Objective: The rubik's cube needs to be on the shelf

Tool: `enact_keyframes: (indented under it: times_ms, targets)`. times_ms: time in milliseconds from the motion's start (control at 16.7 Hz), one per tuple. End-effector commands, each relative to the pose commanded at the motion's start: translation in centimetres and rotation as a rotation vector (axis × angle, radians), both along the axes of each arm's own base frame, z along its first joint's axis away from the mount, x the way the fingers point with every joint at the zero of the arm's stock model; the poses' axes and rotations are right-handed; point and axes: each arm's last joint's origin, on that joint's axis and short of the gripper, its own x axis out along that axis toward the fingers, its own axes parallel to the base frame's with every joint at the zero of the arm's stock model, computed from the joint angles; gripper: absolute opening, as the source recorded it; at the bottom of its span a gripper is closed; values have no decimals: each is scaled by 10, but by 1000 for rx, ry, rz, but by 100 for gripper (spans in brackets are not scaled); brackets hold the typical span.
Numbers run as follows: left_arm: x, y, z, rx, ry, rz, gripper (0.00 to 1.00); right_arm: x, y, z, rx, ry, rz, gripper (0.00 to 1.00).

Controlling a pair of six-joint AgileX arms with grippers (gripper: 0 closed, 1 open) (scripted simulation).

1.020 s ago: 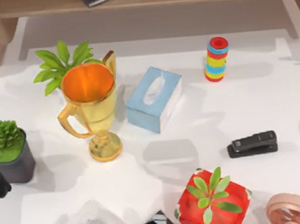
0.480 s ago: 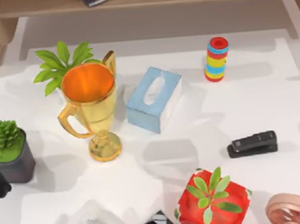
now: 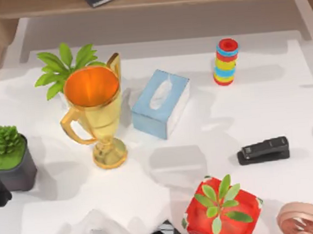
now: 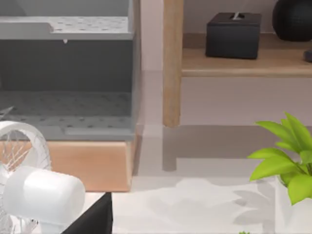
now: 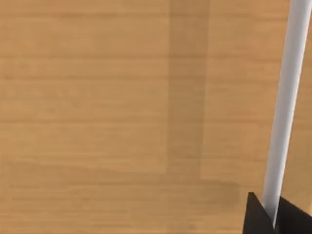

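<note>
Wooden floor is in view under the right wrist, beside a white pole — jaws' state I cannot tell; misjudging depth risks scraping the pole.

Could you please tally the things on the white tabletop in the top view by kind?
Plants: 3
Trophy: 1
Tissue box: 1
Ring stack: 1
Stapler: 1
Total: 7, leaving out things cut off at the edges.
</note>
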Motion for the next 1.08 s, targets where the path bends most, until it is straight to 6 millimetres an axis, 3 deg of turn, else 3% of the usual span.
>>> enact_keyframes:
  times_ms: [180, 480, 840, 1080]
  targets:
    - [0, 0, 0, 0, 0, 0, 100, -18, -6, 1, -14, -9, -16, 0]
    - [0, 0, 0, 0, 0, 0, 100, -52, 1, -2, 4, 7, 4, 0]
    - [0, 0, 0, 0, 0, 0, 100, -60, 4, -2, 10, 9, 11, 0]
    - [0, 0, 0, 0, 0, 0, 100, -60, 4, -2, 10, 9, 11, 30]
